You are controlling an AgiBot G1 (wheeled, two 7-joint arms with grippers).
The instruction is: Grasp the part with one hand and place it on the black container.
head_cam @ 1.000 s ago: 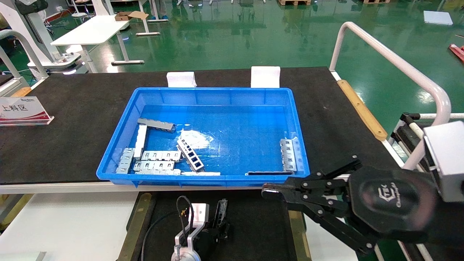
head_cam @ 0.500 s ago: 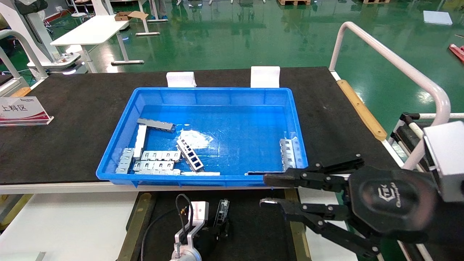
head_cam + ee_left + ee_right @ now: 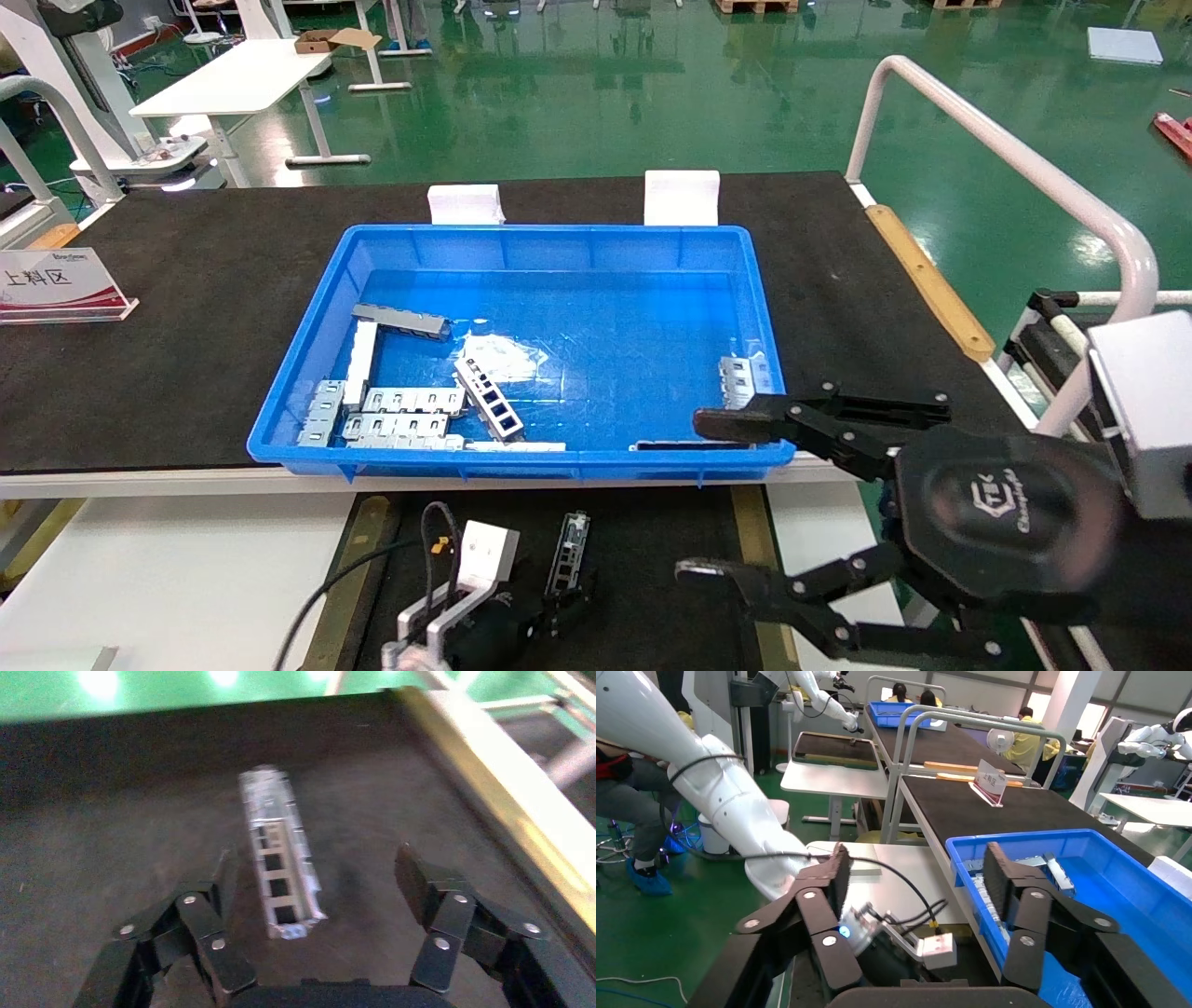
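Left pincer (image 3: 313,881) spread around the part (image 3: 280,853) on the black container (image 3: 105,811); right pincer (image 3: 712,499) spread beside the blue bin (image 3: 521,240).

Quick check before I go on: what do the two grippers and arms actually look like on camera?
Right gripper: matte black linkage fingers with silver rivets, on a round black hub embossed with a logo, beside a pale grey box. Left gripper: the same black riveted fingers, a silver-white bracket and black cable. The left arm has a glossy white shell.
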